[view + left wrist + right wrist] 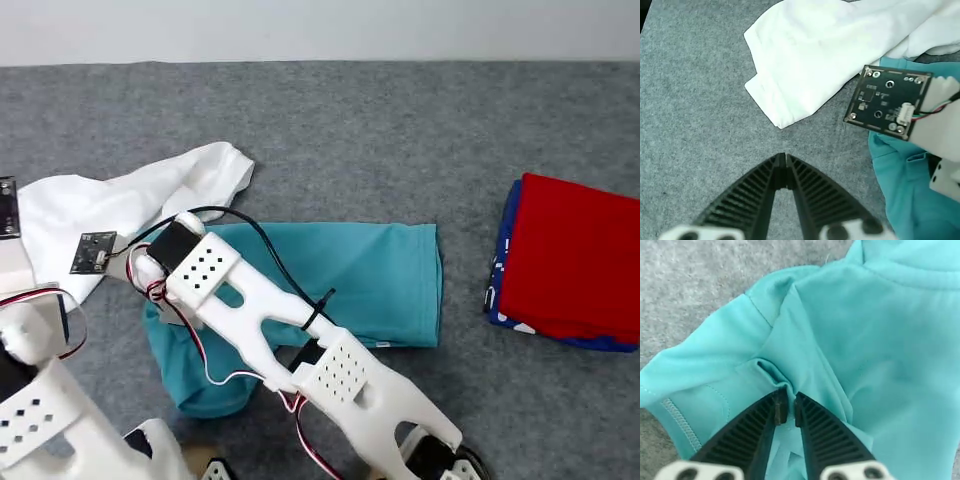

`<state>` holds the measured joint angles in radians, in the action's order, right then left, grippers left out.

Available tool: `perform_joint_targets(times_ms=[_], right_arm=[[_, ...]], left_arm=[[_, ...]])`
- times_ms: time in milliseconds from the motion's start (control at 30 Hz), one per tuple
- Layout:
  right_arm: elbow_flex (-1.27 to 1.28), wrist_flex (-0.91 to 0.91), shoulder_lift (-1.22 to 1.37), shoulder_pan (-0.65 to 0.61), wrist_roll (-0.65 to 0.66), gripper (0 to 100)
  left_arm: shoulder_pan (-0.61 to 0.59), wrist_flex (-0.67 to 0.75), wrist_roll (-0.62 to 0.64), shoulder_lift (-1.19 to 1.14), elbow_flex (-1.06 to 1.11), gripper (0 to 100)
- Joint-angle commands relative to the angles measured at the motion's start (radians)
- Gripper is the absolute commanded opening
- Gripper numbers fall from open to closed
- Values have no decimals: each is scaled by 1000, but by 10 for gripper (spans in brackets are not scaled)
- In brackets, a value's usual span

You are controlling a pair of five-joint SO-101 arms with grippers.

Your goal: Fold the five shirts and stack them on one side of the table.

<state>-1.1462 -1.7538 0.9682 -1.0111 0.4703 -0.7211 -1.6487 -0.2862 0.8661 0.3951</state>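
Observation:
A teal shirt [365,280] lies across the middle of the table, partly folded, with its left end bunched. My right gripper [789,407] is shut on a raised fold of that teal shirt [865,340] near a sleeve seam; in the high view the right gripper [148,277] sits at the shirt's left end. A crumpled white shirt [120,200] lies at the left. My left gripper [785,160] is shut on nothing above bare grey cloth, just short of the white shirt [815,55] and beside the teal shirt [900,180].
A folded red shirt [575,255] rests on a folded blue patterned shirt [505,270] at the right edge. The grey table cover [400,130] is bare at the back. The right arm's camera board [888,100] hangs close to my left gripper.

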Motion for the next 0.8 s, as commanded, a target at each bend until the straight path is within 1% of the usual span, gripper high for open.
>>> perform_joint_targets(times_ms=[0, 200, 467, 567, 767], right_arm=[[-5, -42, -93, -4, 2, 69], [0, -41, -90, -5, 5, 15], [0, -36, -56, -2, 2, 10], [-9, -30, -65, 24, -3, 10], [-130, 8, -53, 87, -44, 10]], left_arm=[[5, 25, 8, -6, -2, 5], [3, 25, 8, -6, -4, 5], [-2, 20, 8, -3, -10, 5], [-3, 21, 8, -3, -10, 5], [-3, 23, 8, -3, -8, 5]])
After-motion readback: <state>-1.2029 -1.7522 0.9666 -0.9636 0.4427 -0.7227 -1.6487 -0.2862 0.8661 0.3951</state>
